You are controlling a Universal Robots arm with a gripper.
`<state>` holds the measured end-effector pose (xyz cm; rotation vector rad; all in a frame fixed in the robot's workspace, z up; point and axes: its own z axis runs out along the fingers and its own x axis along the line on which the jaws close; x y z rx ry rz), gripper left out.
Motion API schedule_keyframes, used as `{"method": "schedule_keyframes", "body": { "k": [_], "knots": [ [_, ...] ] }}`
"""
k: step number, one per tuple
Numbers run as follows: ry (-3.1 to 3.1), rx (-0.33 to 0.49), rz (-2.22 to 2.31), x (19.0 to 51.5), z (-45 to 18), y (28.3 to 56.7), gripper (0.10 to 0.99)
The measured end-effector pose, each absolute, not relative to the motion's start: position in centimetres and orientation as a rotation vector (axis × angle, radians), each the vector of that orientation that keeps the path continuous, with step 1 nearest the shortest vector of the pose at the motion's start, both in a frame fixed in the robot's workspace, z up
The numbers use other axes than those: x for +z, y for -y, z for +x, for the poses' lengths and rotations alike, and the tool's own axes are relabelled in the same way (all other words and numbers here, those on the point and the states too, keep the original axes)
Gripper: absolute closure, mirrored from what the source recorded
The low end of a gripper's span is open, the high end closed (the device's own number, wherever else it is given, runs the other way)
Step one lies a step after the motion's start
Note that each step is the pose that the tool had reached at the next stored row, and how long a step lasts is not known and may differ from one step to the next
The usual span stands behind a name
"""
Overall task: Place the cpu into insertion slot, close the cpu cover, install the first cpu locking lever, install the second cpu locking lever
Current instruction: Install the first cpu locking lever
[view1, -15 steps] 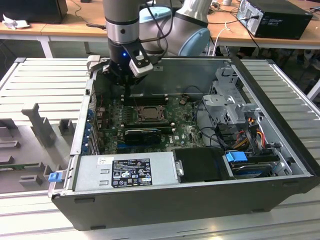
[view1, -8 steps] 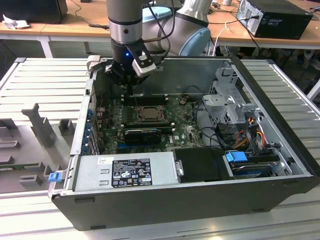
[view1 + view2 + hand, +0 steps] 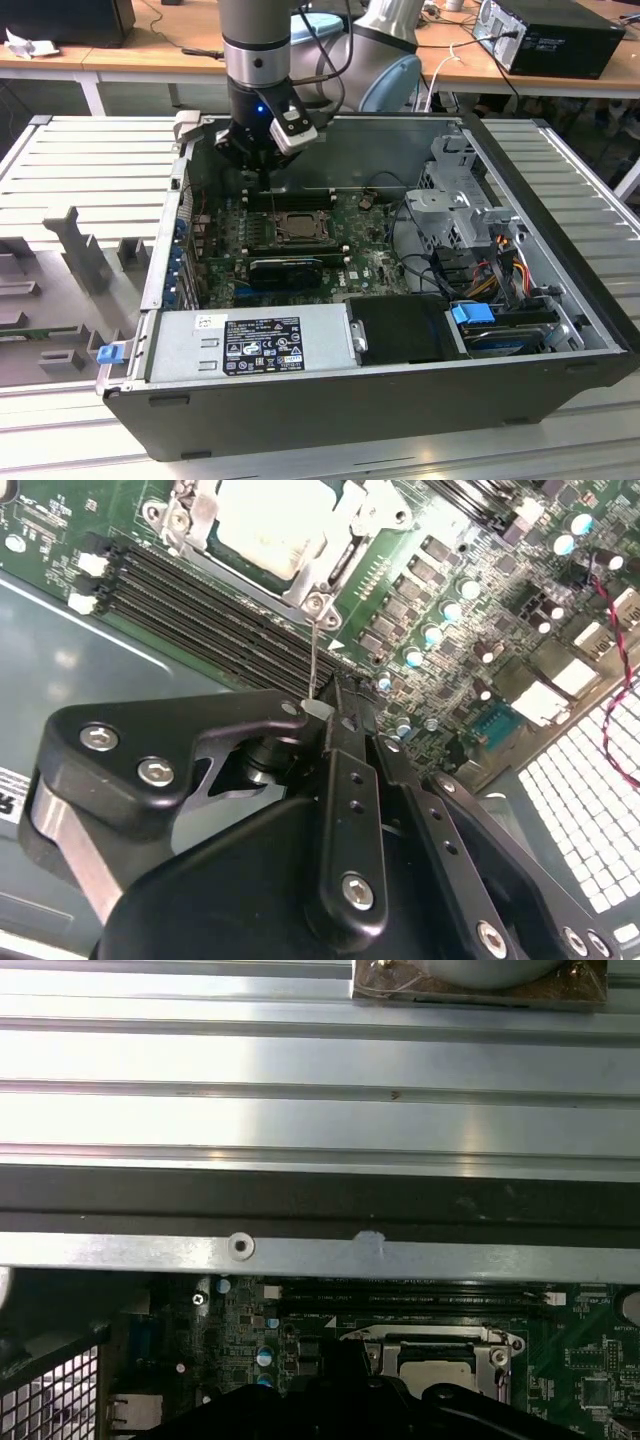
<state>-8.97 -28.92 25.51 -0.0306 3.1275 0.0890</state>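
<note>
The cpu (image 3: 265, 520) lies in the insertion slot (image 3: 297, 228) on the green board, its pale top showing through the cut-out of the cpu cover (image 3: 345, 552), which lies flat over it. A thin wire locking lever (image 3: 313, 660) rises from the socket's corner to my gripper (image 3: 325, 715), whose fingers are shut on its tip. In the exterior view my gripper (image 3: 260, 180) hangs just behind the socket, near the case's far wall. The first wrist view shows the cpu (image 3: 435, 1360) in its metal frame beyond my dark gripper (image 3: 345, 1350).
Black memory slots (image 3: 200, 610) run beside the socket. A long black card (image 3: 285, 268) lies in front of it, then the grey power supply (image 3: 250, 345). A drive cage (image 3: 455, 200) and cables (image 3: 472, 312) sit at the exterior view's right. The case wall (image 3: 320, 1250) is close by.
</note>
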Motion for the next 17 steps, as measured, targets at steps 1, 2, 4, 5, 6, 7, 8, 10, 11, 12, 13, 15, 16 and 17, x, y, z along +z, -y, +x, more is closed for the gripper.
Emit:
{"method": "schedule_keyframes", "body": {
  "k": [1,2,4,5,6,7,8,10,11,12,13,15,16,17],
  "knots": [
    [-3.127,0.089,-0.032,25.5,-8.9,28.9,0.98],
    [-3.127,0.089,-0.033,25.5,-8.8,28.9,0.98],
    [-3.127,0.089,-0.034,25.5,-8.7,28.9,0.98],
    [-3.127,0.089,-0.034,25.4,-8.6,28.9,0.98],
    [-3.127,0.089,-0.034,25.4,-8.5,28.9,0.98],
    [-3.127,0.089,-0.034,25.4,-8.4,28.9,0.98],
    [-3.127,0.089,-0.034,25.4,-8.4,28.9,0.98],
    [-3.127,0.089,-0.034,25.4,-8.3,28.9,0.98],
    [-3.127,0.089,-0.034,25.4,-8.2,28.9,0.98],
    [-3.127,0.089,-0.034,25.4,-8.2,28.9,0.98],
    [-3.127,0.089,-0.034,25.4,-8.1,28.9,0.98],
    [-3.127,0.089,-0.034,25.3,-8.0,28.9,0.98],
    [-3.127,0.089,-0.034,25.3,-7.9,28.9,0.98],
    [-3.127,0.089,-0.034,25.3,-7.8,28.9,0.98]
  ]
}}
